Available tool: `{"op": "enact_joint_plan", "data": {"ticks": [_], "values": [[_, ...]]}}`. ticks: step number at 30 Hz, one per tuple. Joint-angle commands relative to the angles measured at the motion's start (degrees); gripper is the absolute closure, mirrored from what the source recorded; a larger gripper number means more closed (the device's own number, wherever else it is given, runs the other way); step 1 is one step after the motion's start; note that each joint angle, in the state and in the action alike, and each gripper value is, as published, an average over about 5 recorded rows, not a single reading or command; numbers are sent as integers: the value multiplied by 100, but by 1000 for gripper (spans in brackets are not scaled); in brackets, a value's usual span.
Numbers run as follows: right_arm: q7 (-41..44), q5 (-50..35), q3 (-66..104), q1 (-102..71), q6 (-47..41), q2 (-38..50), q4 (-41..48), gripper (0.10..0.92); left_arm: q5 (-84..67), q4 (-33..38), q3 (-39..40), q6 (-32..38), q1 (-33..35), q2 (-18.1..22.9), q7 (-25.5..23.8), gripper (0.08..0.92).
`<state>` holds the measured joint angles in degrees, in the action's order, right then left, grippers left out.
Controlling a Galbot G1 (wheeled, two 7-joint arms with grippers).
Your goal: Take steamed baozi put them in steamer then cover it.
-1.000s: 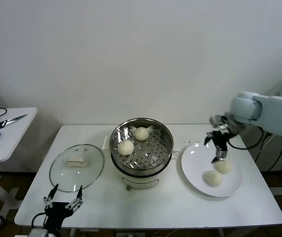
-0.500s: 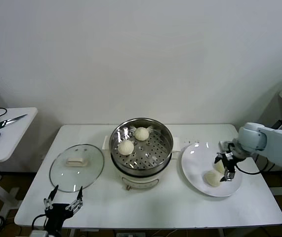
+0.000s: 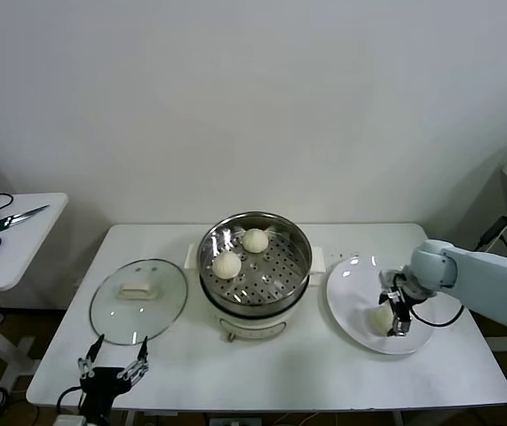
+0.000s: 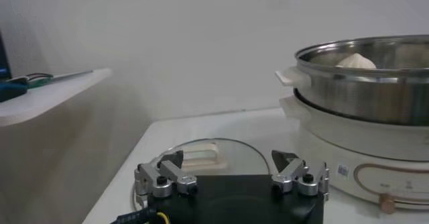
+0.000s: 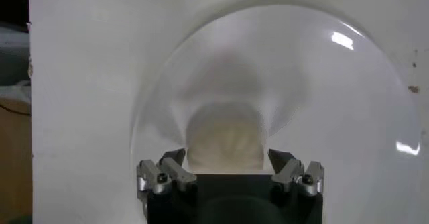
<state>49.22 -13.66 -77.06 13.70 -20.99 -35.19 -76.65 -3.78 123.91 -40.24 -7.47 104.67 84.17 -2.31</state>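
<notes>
Over plate (image 3: 357, 312), right end effector (image 3: 393, 311) straddles baozi (image 3: 379, 318) (open).

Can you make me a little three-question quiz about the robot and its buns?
1. How many baozi sit in the steamer?
2. True or false: the glass lid is on the steamer.
3. Which gripper is at the plate: A left, B right?

Key: 1. Two, baozi and baozi. 2. False; it lies on the table. 3. B; the right gripper straddles a baozi, while the left gripper waits at the table's front edge.
</notes>
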Motion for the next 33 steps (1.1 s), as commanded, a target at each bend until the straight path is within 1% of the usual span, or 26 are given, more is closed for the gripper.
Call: {"op": "enact_joint_plan", "data": {"ticks": [1,5,9,14,17,20,23,26,29,33], "values": [[10,90,209,-131,15,-61,91,313,5,0,6,-4,2,2,0,177],[192,69,-71,474,234,-73,51,342,6,11,6,-16,-11,0,-1,177],[584,-56,-818,1783,742,-206,16,346,16,30,16,-22,-10,4,-2,177],[1010,-325,-1913,3920,1940,-825,-25,347,69,48,32,-25,-2,17,-2,177],[1179,-351,-2006,4743,2785,-1344,-35,347,102,60,44,-30,5,16,-5,177],[1268,-379,-1860,5268,3425,-1880,-232,347,113,52,44,-32,5,1,-8,177],[1205,-257,-1514,5370,3799,-2375,-555,347,122,26,40,-32,0,-13,-7,177],[1015,104,-1206,5158,4087,-2855,-900,347,128,25,34,-37,4,-17,-5,177],[813,416,-1081,4706,4233,-3268,-1179,347,133,45,26,-43,15,-14,-5,177],[698,822,-936,3972,4323,-3579,-1277,346,131,78,6,-42,38,3,0,177]]}}
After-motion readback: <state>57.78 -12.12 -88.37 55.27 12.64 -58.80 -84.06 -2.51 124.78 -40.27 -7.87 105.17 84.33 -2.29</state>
